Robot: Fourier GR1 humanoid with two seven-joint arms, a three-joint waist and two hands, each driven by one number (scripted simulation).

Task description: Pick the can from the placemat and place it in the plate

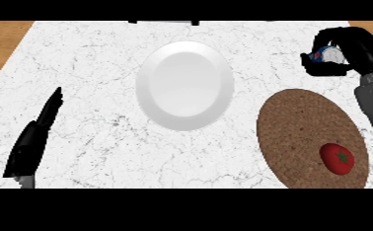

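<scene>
My right hand is at the far right of the counter, beyond the placemat, with its fingers curled round a white and blue can. Most of the can is hidden by the fingers. A white round plate lies in the middle of the counter, with nothing on it, to the left of the held can. The brown woven placemat lies at the near right. My left hand rests open at the left edge, fingers straight and pointing away.
A red tomato sits on the near right part of the placemat. The marble counter ends in a wooden strip at the far left and far right corners.
</scene>
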